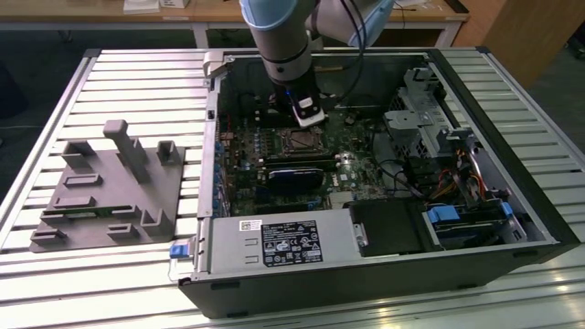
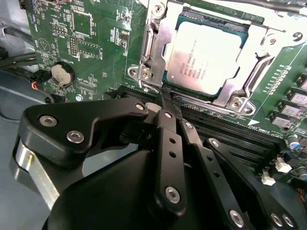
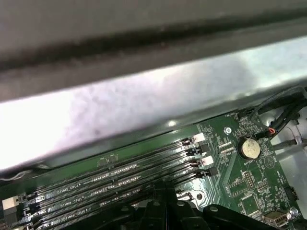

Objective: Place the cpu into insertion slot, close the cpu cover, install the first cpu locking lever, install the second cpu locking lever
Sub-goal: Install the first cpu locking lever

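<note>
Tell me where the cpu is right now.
The cpu sits in the insertion slot on the green motherboard, framed by the cpu cover in the second wrist view, just beyond the shut hand.

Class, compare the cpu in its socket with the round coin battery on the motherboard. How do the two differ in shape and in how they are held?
Shape: the cpu is a flat square; the battery is a round disc.
Holding: the cpu lies under a silvery metal cover that frames it; the battery sits in a small round holder with no frame over it.
Size: the cpu looks clearly larger than the battery.
Shared: both have dull silver tops and sit on the green motherboard.
</note>
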Action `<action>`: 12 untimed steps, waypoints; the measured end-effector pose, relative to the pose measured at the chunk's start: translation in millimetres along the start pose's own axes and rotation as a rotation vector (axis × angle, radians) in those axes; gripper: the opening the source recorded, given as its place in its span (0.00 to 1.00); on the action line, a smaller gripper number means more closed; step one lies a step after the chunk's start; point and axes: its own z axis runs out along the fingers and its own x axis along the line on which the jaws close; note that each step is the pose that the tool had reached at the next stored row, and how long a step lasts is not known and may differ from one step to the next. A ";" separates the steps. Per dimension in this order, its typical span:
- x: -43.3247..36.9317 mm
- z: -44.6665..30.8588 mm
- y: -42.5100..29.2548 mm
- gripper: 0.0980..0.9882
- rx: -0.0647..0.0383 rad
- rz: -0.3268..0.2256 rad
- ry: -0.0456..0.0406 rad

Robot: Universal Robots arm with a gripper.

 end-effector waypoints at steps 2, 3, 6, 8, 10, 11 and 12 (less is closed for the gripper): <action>-0.3 0.0 -0.2 0.01 -0.006 0.002 0.0019; -0.4 0.0 -0.4 0.01 -0.009 0.003 0.0027; -0.7 -0.1 -0.9 0.01 -0.014 0.004 0.0042; -0.9 -0.5 -1.0 0.01 -0.015 0.004 0.0045; -1.4 -2.7 -0.5 0.01 -0.015 0.004 0.0045; -1.7 -4.2 -0.1 0.01 -0.015 0.004 0.0045; -2.1 -5.9 0.4 0.01 -0.015 0.004 0.0045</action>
